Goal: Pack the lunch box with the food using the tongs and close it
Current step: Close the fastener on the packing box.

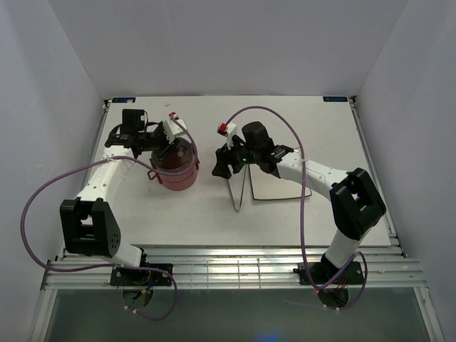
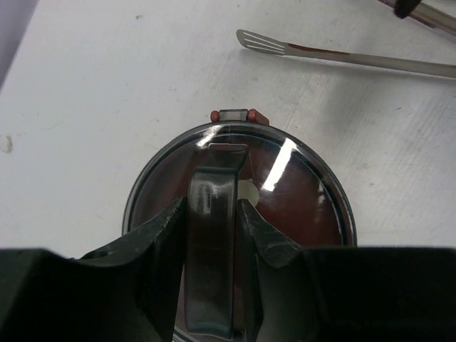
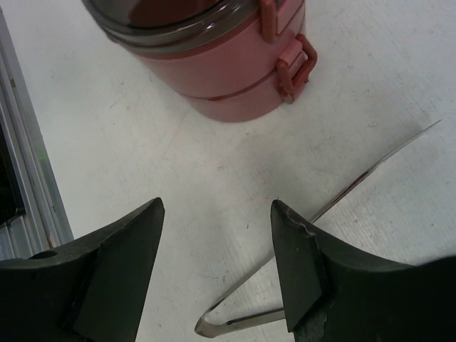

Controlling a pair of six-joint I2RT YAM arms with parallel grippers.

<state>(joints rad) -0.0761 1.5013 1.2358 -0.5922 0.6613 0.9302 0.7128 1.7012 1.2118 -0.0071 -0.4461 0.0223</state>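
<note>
Tabletop (image 1: 214, 221) open around lunch box (image 1: 178, 182); left gripper (image 2: 212, 214) straddles its handle (image 2: 211, 246), right gripper (image 3: 216, 206) apart.

**ITEM TALLY: TABLE**

Qty 1 lunch box (image 1: 176, 169): 2 red tiers (image 3: 228, 78), 1 grey cover (image 2: 299, 192) w/ 1 handle (image 2: 212, 221). Red clasps (image 3: 293, 65) seen, right wrist view: 2. Qty 1 pr tongs (image 1: 238, 198). Qty 1 white sq. plate (image 1: 279, 189). Arms (image 1: 107, 178): 2, ea. w/ 1 gripper: left gripper (image 2: 212, 206), right gripper (image 3: 217, 206).
</note>
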